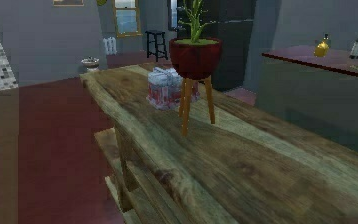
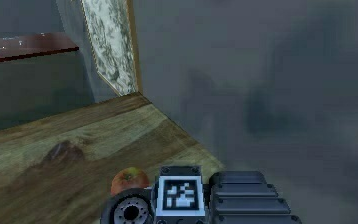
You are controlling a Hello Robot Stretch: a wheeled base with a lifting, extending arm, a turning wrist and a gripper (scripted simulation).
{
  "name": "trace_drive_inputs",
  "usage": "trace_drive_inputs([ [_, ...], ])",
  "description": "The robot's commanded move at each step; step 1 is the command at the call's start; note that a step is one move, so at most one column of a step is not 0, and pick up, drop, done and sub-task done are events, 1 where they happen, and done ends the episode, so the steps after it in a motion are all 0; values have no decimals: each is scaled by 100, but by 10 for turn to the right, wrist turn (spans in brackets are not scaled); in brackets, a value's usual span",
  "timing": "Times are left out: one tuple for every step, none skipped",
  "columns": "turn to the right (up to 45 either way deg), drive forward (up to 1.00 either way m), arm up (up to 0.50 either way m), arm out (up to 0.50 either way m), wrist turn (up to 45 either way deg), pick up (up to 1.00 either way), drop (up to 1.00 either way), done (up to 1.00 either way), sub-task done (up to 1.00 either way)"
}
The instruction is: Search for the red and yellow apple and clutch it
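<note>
Wood, streaky and worn, makes up the table where the apple sits. It is a small round red thing with a yellowish cast, low in the arm side view at about six o'clock and close to the table's near edge. The gripper has the left end of its dark body beneath it in that view, so from the gripper the apple lies at roughly ten o'clock and very near. I cannot tell whether the two touch, or whether the gripper stands over or beside the fruit. Being round, the apple has no long axis to line up with. Its lower part is hidden behind the gripper's body. I cannot make out the thin fingers there, so I cannot tell how they stand or whether anything is held. A white marker square sits near the middle of the gripper's body. In the forward view a potted plant stands at twelve o'clock, with a small box at its eight o'clock.
</note>
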Motion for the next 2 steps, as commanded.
trace_drive_inputs([
  [0, 0, 0, 0, 450, 0, 0, 0, 0],
  [0, 0, 0, 0, 270, 0, 0, 0, 0],
])
